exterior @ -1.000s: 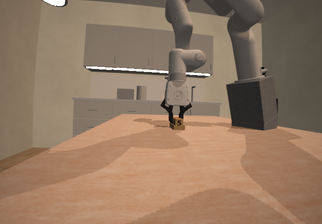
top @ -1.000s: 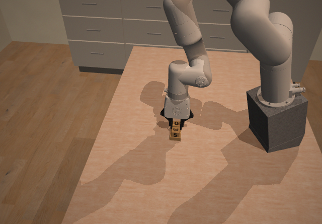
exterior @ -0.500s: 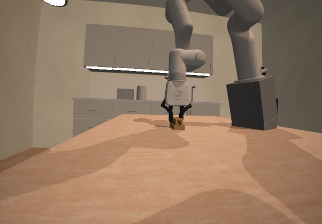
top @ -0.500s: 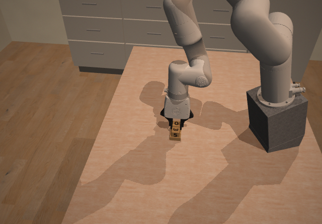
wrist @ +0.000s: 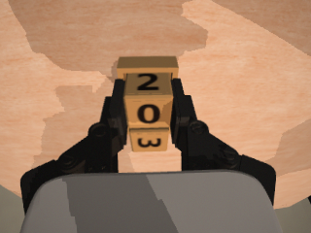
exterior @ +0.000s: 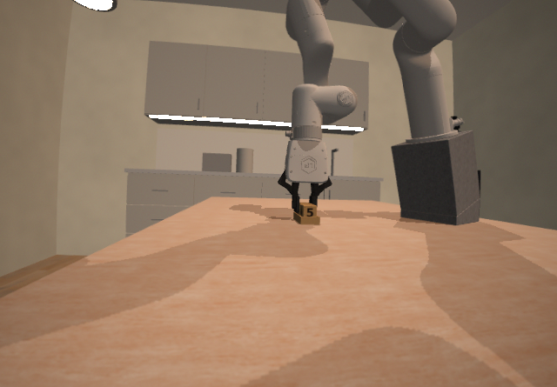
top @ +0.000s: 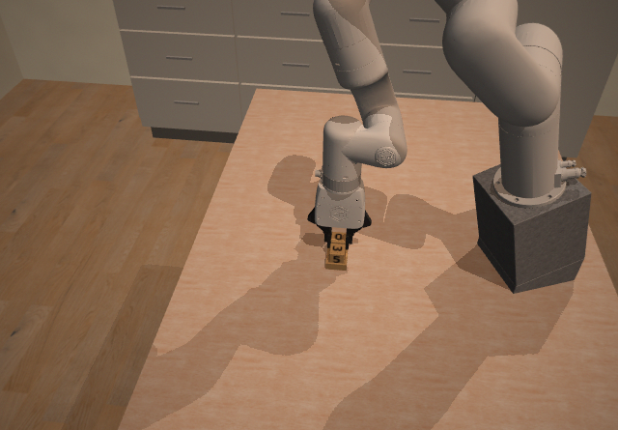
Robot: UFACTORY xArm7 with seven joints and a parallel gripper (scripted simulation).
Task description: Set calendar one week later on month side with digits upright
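The small wooden tray (top: 335, 267) (exterior: 310, 220) (wrist: 148, 62) is on the table. Its front cube (top: 336, 257) (exterior: 309, 212) (wrist: 149, 143) stands in it, with an upright 5 facing the top and exterior views and a sideways 3 on top. My gripper (top: 338, 239) (exterior: 304, 201) (wrist: 148, 93) points down and is shut on the rear cube (top: 338, 236) (wrist: 148, 112), one finger on each side. This cube sits higher than the front one and looks tilted; its 0 faces up and forward, its 2 to the rear. Its underside and its contact with the tray are hidden.
The arm's dark base block (top: 534, 245) (exterior: 432, 180) stands on the table to the right. Drawer cabinets (top: 184, 31) are beyond the table's back edge. The arm's shadows fall across the table around the tray.
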